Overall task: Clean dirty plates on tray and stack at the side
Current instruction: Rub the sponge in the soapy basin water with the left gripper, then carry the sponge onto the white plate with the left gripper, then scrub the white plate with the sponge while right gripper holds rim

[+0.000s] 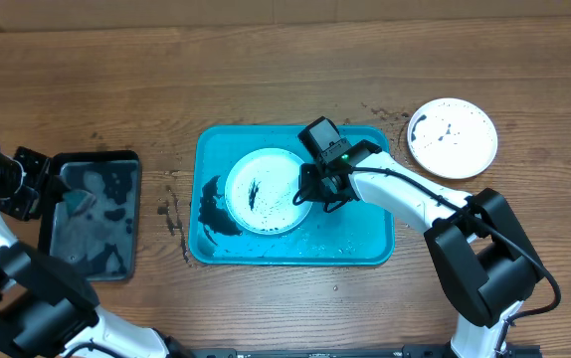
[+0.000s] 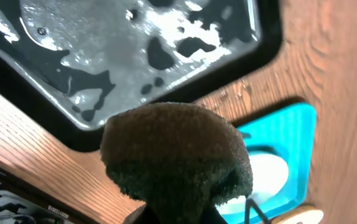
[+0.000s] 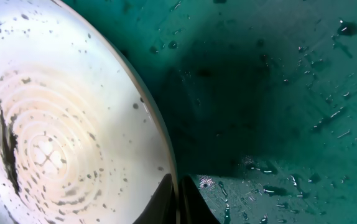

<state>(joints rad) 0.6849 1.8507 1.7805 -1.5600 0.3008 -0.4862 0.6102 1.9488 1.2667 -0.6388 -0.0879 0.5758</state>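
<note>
Plate [image 1: 271, 204] dirty, on blue tray [image 1: 365, 239]; right gripper [image 3: 177, 202] pinched closed on its rim. Left gripper [image 2: 175, 216] clamps sponge [image 2: 175, 149] above black tray [image 2: 135, 56].

- Overhead: bright, even light from above falls on the table [image 1: 266, 70]; shadows are soft and short, and the picture is mostly sharp, but the left arm is blurred.
- Left wrist: the wet black tray [image 2: 166, 37] throws back hard white glare in patches; the dark sponge [image 2: 172, 155], close to the lens, is dim and soft.
- Right wrist: the plate [image 3: 60, 124] glows warm and nearly washes out at its centre; a broad shadow darkens the tray [image 3: 290, 93], where droplets glint; the right end effector [image 3: 178, 202] is a blurred dark shape at the bottom edge.
</note>
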